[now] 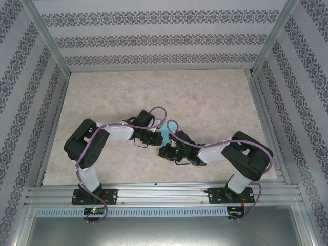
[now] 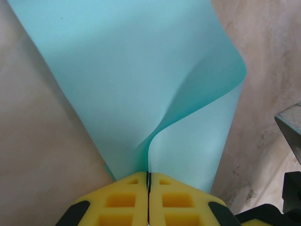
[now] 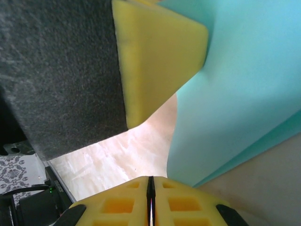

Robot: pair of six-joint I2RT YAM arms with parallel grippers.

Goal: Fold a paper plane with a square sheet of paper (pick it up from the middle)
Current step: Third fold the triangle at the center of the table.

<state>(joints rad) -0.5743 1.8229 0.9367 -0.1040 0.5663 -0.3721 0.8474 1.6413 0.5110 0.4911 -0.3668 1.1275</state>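
Yellow fingers of the left gripper (image 2: 148, 175) sit pressed tight together right under the left wrist lens, and they're pinching the thin teal square sheet of paper (image 2: 141, 70) at its near edge. Up from that pinch the sheet fans out and curls, its right side rolling over into a soft bulge. On the right wrist view, the right gripper (image 3: 150, 181) has its yellow fingers closed to a hairline too. The paper's edge meets the tip of one finger, but whether it's actually caught in there, I cannot tell. Just beyond, a yellow pad (image 3: 160, 61) of the left gripper hangs close above. From overhead, both grippers meet mid-table with the teal sheet lying between them, over the pale marbled tabletop (image 1: 154, 87). Behind, patterned grey-and-white walls (image 1: 154, 38) close off the back.
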